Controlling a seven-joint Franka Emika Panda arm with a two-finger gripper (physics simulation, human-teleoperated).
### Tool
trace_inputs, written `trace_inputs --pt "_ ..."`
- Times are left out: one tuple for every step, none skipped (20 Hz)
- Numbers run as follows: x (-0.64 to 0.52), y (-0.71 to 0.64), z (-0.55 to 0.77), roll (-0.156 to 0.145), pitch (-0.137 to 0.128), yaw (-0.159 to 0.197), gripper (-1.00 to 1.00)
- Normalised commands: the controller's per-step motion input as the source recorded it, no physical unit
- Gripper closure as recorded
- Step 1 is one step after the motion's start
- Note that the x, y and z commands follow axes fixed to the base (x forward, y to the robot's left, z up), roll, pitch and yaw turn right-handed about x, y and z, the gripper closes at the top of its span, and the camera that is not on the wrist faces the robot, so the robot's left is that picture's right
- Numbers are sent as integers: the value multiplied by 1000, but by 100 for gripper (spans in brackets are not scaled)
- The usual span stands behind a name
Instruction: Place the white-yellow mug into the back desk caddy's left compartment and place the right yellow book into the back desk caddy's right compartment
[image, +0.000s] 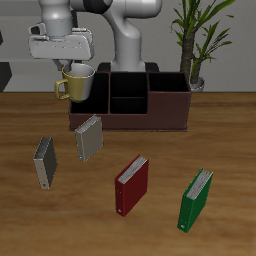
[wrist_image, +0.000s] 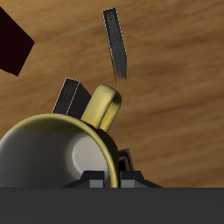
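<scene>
My gripper (image: 76, 66) is shut on the rim of the white-yellow mug (image: 78, 84), which hangs in the air with its handle turned away from the caddy. The mug hovers over the outer edge of the back desk caddy (image: 130, 122), by its left compartment (image: 90, 98). The right compartment (image: 168, 88) is at the other end. The right yellow book (image: 44, 162), tan-grey, stands on the table just in front of the caddy. In the wrist view the mug (wrist_image: 61, 157) fills the frame under the gripper (wrist_image: 107, 173), with the dark grey book (wrist_image: 115, 42) beyond it.
A dark grey book (image: 90, 138) stands on the table nearer the front. A red book (image: 131, 185) and a green book (image: 196, 200) stand nearer the table's front edge. A potted plant (image: 198, 40) is behind the caddy's far end.
</scene>
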Motion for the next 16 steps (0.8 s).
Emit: trace_inputs --pt "-231 -76 -20 0 7 -33 100" --pt "-537 -431 -42 -32 -59 29 100" --pt "-386 -189 -98 38 -20 26 100" --pt "-380 -27 -159 12 5 40 100" --pt "-405 96 -223 68 62 -9 100" --pt "-409 77 -191 59 -16 28 100" --pt "-439 89 -265 19 -8 26 100" --pt "-413 206 -355 129 45 50 100" --pt "-305 85 -246 -14 34 45 100" --pt "-400 187 -314 102 8 48 100" --pt "-354 199 -335 89 32 30 100" --pt "-322 185 -341 28 36 53 100" --pt "-347 229 -249 73 42 20 100" --pt "-161 86 -78 47 -8 8 100" --pt "-587 126 -98 -10 -147 139 100" --pt "-339 11 47 29 -74 27 100"
